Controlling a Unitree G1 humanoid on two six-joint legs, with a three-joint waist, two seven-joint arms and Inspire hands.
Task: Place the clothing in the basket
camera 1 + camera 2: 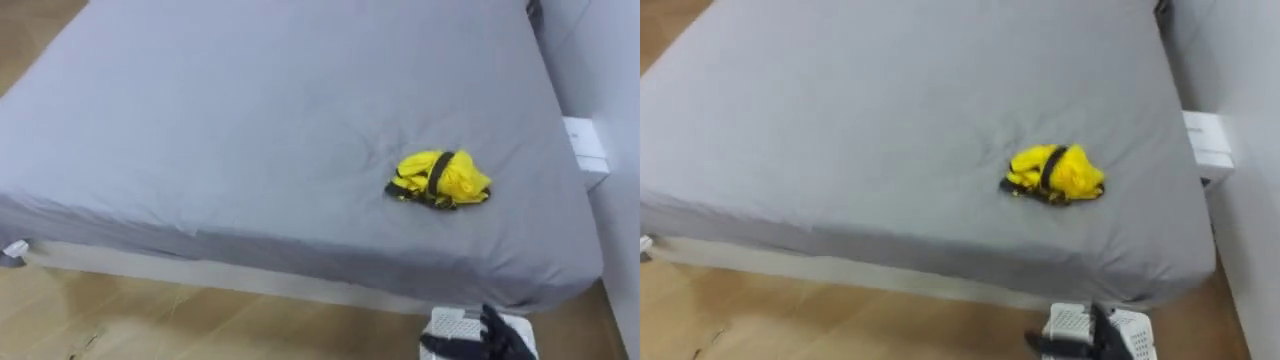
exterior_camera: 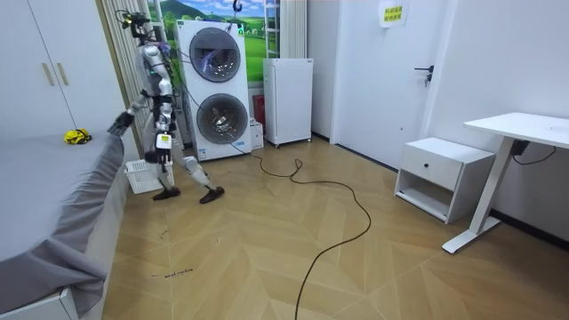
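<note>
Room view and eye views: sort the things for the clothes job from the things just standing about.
For the job: yellow garment; grey bed it lies on; white basket on the floor beside the bed.

Standing about: stacked washing machines; white cabinet; drawer unit; desk; wardrobe.

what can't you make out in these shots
- Basket: cut off by the bottom edge of both eye views, so what it holds is unseen.
- Right hand: dark and cropped by the same edge; whether it grips the basket is unclear.
- Yellow garment: bundled up on the bed, so its type is unclear; too small to read in the room view.
</note>
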